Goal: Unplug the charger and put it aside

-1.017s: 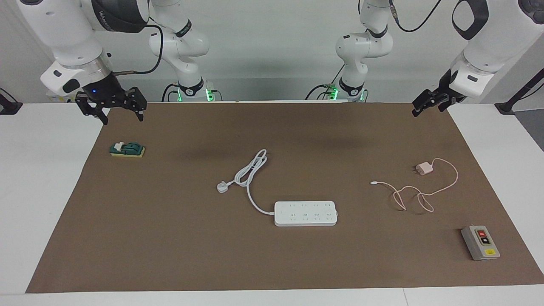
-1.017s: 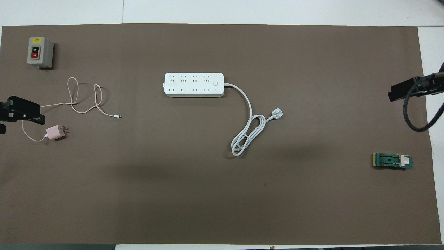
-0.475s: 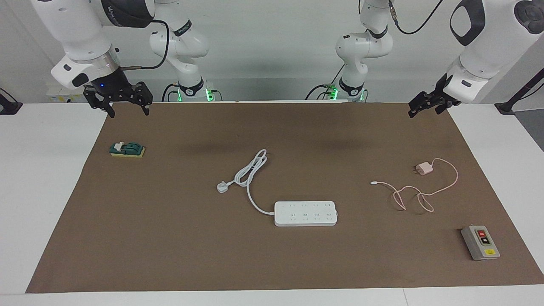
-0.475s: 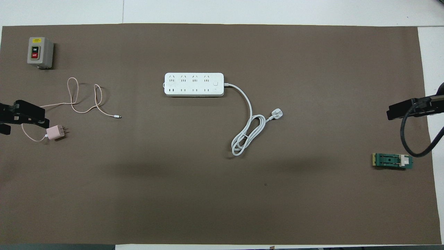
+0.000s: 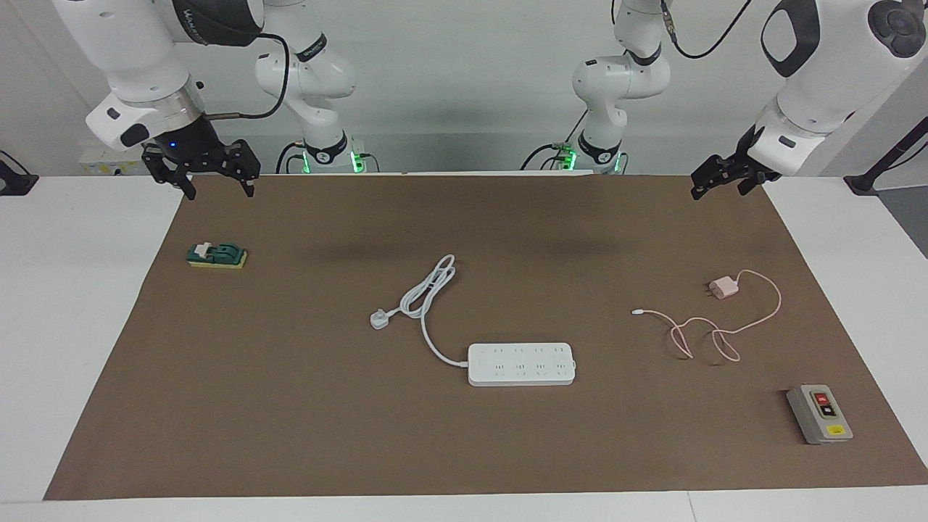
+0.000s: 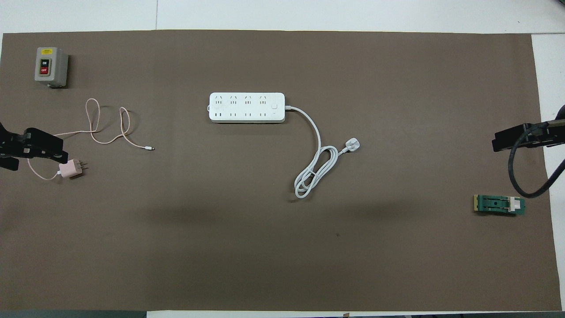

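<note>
The charger [image 5: 723,288] is a small pale pink cube with metal prongs. It lies loose on the brown mat at the left arm's end, also in the overhead view [image 6: 68,169]. Its thin pink cable [image 5: 696,330] loops away from the robots. It is not plugged into the white power strip [image 5: 520,363], which lies mid-table. My left gripper [image 5: 718,190] is open and empty, raised over the mat; in the overhead view [image 6: 35,148] it overlaps the cable beside the charger. My right gripper [image 5: 219,190] is open, raised over the mat's corner at its own end.
The power strip's thick white cord and plug [image 5: 379,319] lie coiled nearer to the robots than the strip. A grey box with a red button [image 5: 819,413] sits farther from the robots than the charger. A green switch block [image 5: 216,255] lies at the right arm's end.
My left gripper has drifted a little toward the table's middle, closer over the charger. My right gripper pulled back toward the robots, then held still. Nothing on the mat moved.
</note>
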### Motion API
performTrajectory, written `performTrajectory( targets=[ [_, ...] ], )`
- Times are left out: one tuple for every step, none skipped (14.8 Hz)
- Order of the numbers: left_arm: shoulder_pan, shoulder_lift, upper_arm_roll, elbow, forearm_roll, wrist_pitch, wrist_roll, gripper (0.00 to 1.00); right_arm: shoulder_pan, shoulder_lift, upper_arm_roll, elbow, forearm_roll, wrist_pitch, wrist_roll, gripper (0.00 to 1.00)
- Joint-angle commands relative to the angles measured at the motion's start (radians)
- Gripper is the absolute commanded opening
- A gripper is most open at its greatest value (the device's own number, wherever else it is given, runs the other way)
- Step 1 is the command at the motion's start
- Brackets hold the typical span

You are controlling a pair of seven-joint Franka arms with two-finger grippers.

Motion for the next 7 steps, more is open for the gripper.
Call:
performTrajectory(
  targets=[
    [-0.020, 0.003, 0.007, 0.013, 0.006, -0.001, 0.016, 1.00, -0.021, 0.000, 0.018, 0.005, -0.002, -0.008, 0.020, 1.00],
    [-0.020, 0.002, 0.007, 0.010, 0.004, 0.009, 0.020, 1.00, -0.023, -0.002, 0.018, 0.002, -0.001, -0.009, 0.025, 1.00],
    [-0.023, 0.000, 0.007, 0.004, 0.004, 0.010, 0.033, 1.00, -0.024, -0.002, 0.018, 0.002, 0.001, -0.009, 0.028, 1.00],
    [-0.023, 0.000, 0.007, 0.002, 0.006, 0.015, 0.065, 1.00, -0.024, -0.002, 0.018, 0.002, 0.001, -0.009, 0.034, 1.00],
    [-0.023, 0.000, 0.007, 0.005, 0.007, 0.019, 0.087, 1.00, -0.024, -0.002, 0.018, 0.002, 0.001, -0.008, 0.037, 1.00],
    [-0.022, 0.002, 0.007, 0.010, 0.006, 0.019, 0.087, 1.00, -0.026, -0.002, 0.018, 0.002, 0.001, -0.008, 0.035, 1.00],
    [-0.020, 0.002, 0.007, 0.011, 0.004, 0.019, 0.087, 1.00, -0.027, -0.002, 0.018, 0.002, 0.001, -0.009, 0.035, 1.00]
  ],
)
